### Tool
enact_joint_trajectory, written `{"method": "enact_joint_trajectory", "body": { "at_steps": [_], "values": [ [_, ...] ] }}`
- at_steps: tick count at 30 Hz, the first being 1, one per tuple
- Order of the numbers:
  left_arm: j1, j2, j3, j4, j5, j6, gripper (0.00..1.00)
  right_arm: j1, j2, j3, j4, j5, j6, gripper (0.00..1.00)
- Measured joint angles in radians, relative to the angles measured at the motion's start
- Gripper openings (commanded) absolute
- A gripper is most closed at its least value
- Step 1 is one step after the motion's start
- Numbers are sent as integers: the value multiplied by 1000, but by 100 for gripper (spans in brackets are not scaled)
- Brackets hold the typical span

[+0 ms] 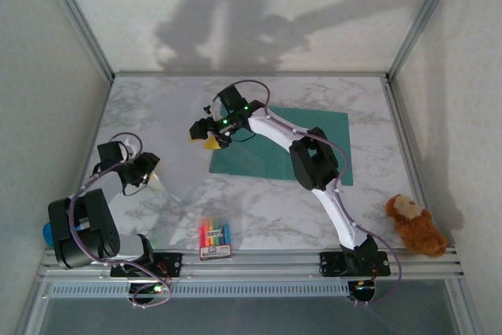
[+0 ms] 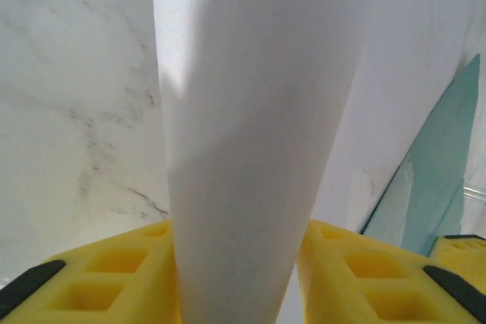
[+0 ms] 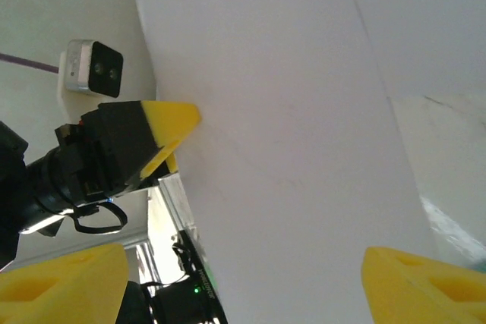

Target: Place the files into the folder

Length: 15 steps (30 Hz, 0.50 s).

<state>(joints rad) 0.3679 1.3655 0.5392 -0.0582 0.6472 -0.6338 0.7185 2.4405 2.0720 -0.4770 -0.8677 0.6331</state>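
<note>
A white sheet of the files (image 2: 250, 111) stands bowed between the yellow fingers (image 2: 114, 271) of my left gripper (image 2: 239, 267), which is part open. In the top view the left gripper (image 1: 147, 176) is at the left of the table, with a bit of white paper (image 1: 155, 182) at its tip. The same sheet (image 3: 296, 111) spreads across the right wrist view. My right gripper (image 3: 243, 278) is open, its fingertips wide apart and the sheet between them, untouched. The teal folder (image 1: 267, 158) lies flat mid-table, with the right gripper (image 1: 209, 137) off its left edge. A folder corner (image 2: 440, 180) shows behind the sheet.
A small crayon box (image 1: 214, 239) lies near the front edge. A brown teddy bear (image 1: 414, 225) sits at the front right. White walls enclose the marble table (image 1: 157, 107) on three sides, and a metal rail (image 1: 259, 260) runs along the front.
</note>
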Motion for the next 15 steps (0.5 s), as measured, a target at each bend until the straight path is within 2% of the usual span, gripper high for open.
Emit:
{"method": "enact_joint_trajectory", "body": {
  "at_steps": [7,15],
  "values": [
    [0,-11,0,14,47,-21,38,-53,0,-62,34,-47,42,83],
    [14,-42,7,-13,71,-21,36,-52,0,-71,47,-77,64,83]
  ]
}}
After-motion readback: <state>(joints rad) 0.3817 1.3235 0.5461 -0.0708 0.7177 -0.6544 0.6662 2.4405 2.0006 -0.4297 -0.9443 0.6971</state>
